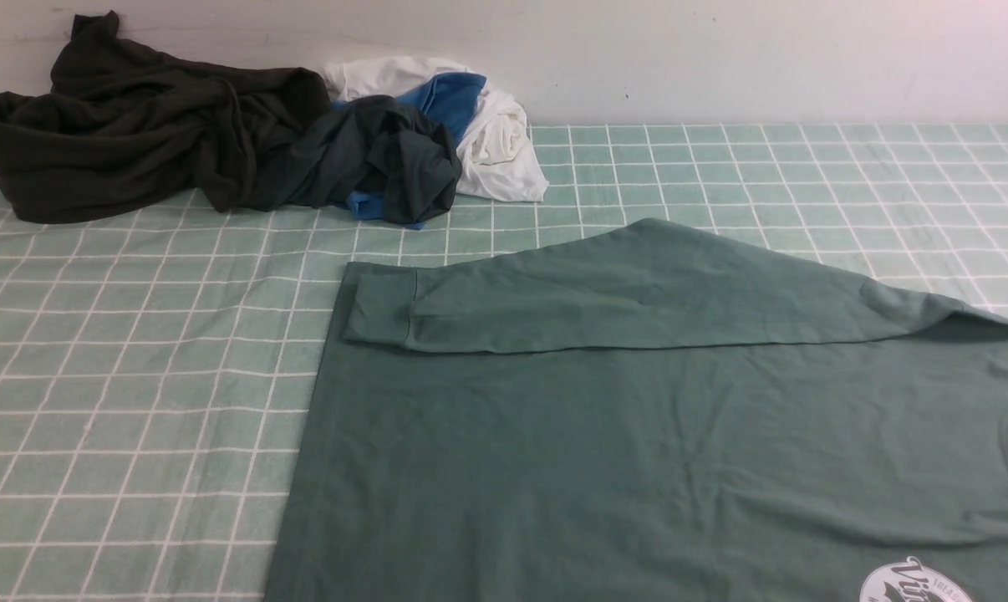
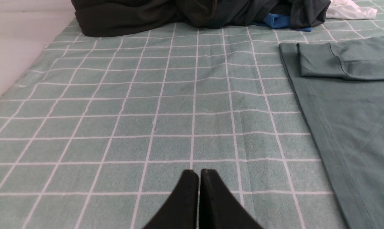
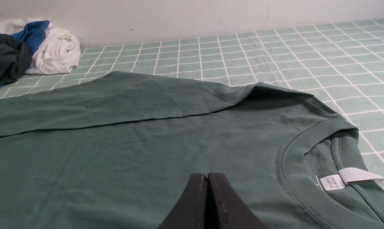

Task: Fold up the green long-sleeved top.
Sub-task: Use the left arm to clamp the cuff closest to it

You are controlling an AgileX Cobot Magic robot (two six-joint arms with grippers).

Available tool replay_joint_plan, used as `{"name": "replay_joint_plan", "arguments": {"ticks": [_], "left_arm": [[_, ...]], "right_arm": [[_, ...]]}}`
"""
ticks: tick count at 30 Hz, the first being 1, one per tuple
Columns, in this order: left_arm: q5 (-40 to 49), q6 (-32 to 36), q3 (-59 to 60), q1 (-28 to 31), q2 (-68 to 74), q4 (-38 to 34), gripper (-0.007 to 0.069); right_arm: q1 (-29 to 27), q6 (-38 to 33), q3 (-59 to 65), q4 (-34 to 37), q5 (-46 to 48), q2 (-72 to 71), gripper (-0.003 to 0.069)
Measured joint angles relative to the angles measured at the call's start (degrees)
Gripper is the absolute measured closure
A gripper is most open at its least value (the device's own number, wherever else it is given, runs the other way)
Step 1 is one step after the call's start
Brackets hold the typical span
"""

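The green long-sleeved top (image 1: 638, 451) lies flat on the checked cloth, filling the front right of the table. One long sleeve (image 1: 638, 293) is folded across the body, its cuff (image 1: 379, 305) near the hem on the left. A round white logo (image 1: 913, 585) shows at the bottom right. In the right wrist view the collar and its white label (image 3: 333, 182) lie to one side of my right gripper (image 3: 207, 174), which is shut and empty above the top (image 3: 131, 152). My left gripper (image 2: 199, 171) is shut and empty over bare checked cloth, beside the top's hem (image 2: 313, 111). Only the tip of my left gripper shows in the front view.
At the back left lies a pile of clothes: a very dark olive-black garment (image 1: 128, 125), a dark teal-grey garment with blue cloth (image 1: 387, 159) and a white garment (image 1: 496, 134). The green checked cloth (image 1: 136, 376) covers the table. A pale wall stands behind.
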Motion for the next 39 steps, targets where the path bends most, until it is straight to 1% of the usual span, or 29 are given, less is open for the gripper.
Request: {"name": "replay_joint_plan", "arguments": {"ticks": [21, 27, 31, 35, 36, 37, 38, 39], "left_arm": [[0.0, 0.0, 0.0, 0.0, 0.0, 0.0, 0.0628], [0.0, 0.0, 0.0, 0.0, 0.0, 2.4, 0.0628], [-0.1, -0.3, 0.0, 0.0, 0.0, 2.3, 0.0628], [-1.0, -0.6, 0.2, 0.0, 0.0, 1.2, 0.0628], [-1.6, -1.2, 0.3, 0.0, 0.0, -1.2, 0.0628], [-1.6, -1.4, 0.3, 0.0, 0.0, -1.6, 0.0628], [-1.9, -3.2, 0.3, 0.0, 0.0, -5.5, 0.0628], [-2.0, -3.6, 0.3, 0.0, 0.0, -6.2, 0.0628]], "right_arm": [[0.0, 0.0, 0.0, 0.0, 0.0, 0.0, 0.0672], [0.0, 0.1, 0.0, 0.0, 0.0, 0.0, 0.0672], [0.0, 0.1, 0.0, 0.0, 0.0, 0.0, 0.0672], [0.0, 0.1, 0.0, 0.0, 0.0, 0.0, 0.0672], [0.0, 0.1, 0.0, 0.2, 0.0, 0.0, 0.0672], [0.0, 0.1, 0.0, 0.2, 0.0, 0.0, 0.0672], [0.0, 0.6, 0.0, 0.8, 0.0, 0.0, 0.0672], [0.0, 0.7, 0.0, 1.0, 0.0, 0.0, 0.0672]]}}
